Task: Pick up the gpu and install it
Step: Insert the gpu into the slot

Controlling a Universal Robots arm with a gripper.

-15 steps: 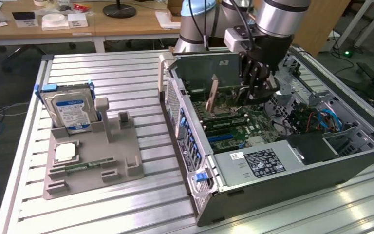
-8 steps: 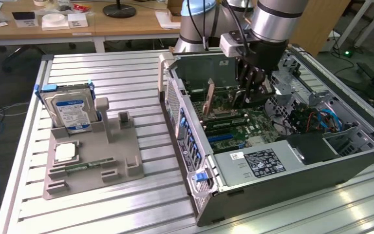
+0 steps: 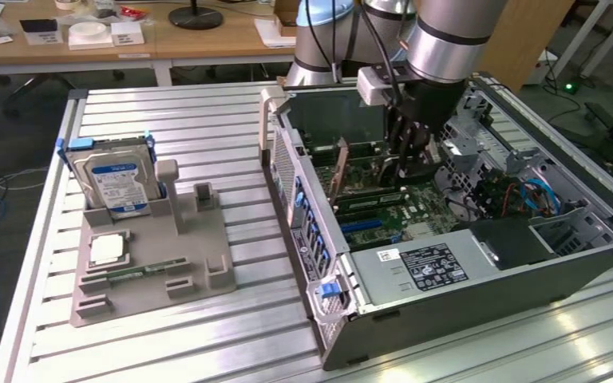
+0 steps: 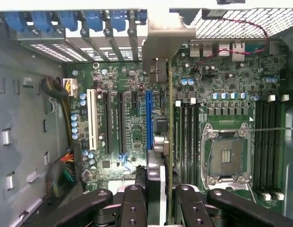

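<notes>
Pincer is down inside the open computer case, partway closed and clamped on the gpu. Card stands on edge over the motherboard, right beside the blue slot, with its bracket up against the rear openings.

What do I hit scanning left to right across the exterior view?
hard drive standing in the grey fixture → rear wall of the computer case → gripper inside the case, shut on the gpu → blue cables
</notes>
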